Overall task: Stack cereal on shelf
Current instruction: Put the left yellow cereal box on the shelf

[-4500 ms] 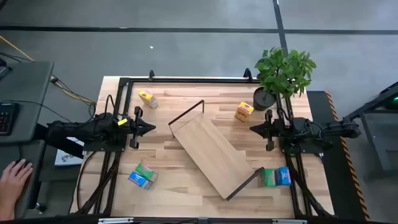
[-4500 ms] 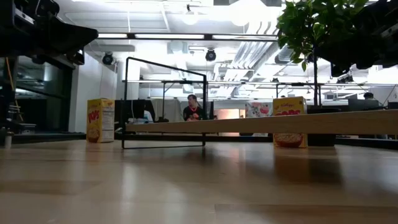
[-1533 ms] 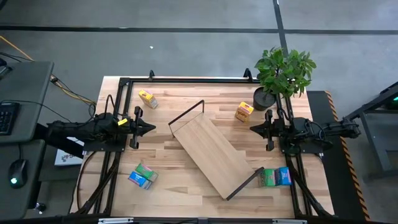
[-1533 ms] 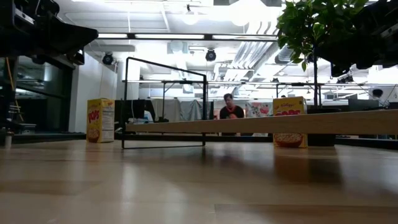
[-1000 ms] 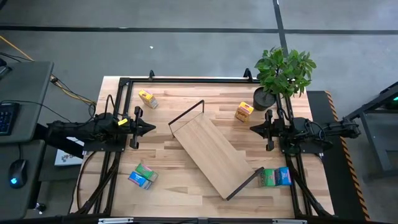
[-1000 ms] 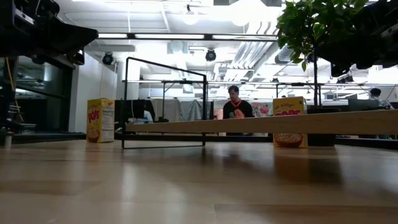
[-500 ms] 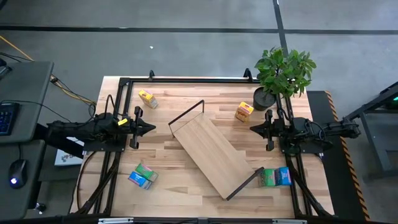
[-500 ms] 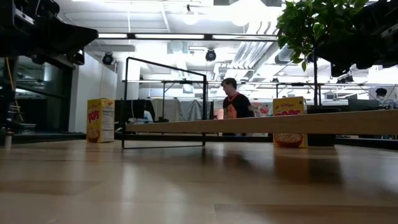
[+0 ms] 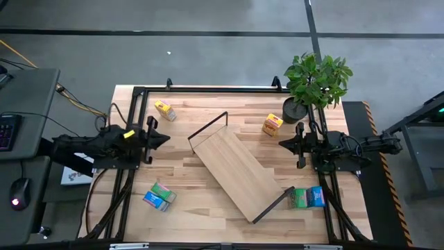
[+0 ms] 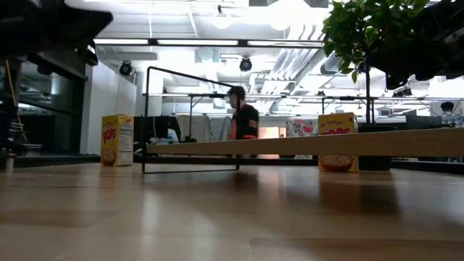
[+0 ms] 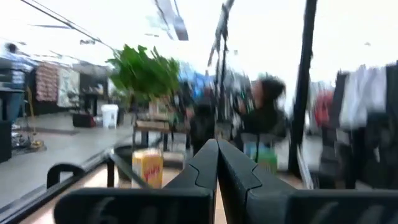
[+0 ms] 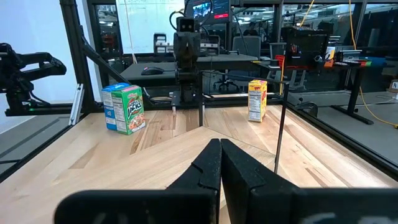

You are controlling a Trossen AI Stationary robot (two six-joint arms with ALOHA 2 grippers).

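The shelf (image 9: pixel 239 175), a light-wood board with black wire ends, lies slantwise mid-table, resting on its wire frames (image 10: pixel 192 119). Yellow cereal boxes stand far left (image 9: pixel 164 110) and far right (image 9: pixel 272 124). Green and blue boxes lie near left (image 9: pixel 159 196) and near right (image 9: pixel 307 197). My left gripper (image 9: pixel 166 138) hovers left of the shelf, shut and empty (image 11: pixel 217 142). My right gripper (image 9: pixel 282 144) waits right of the shelf, shut and empty (image 12: pixel 220 142).
A potted plant (image 9: pixel 316 83) stands at the far right corner, beside the right arm. A black frame (image 9: pixel 208 89) runs round the tabletop. Bare wood lies between the shelf and each gripper. A person (image 10: pixel 243 119) walks in the room behind.
My left arm has begun moving: it has lifted and drawn slightly back toward the table's left edge, fingers still shut. The boxes and shelf have stayed put. The person in the background has walked leftward.
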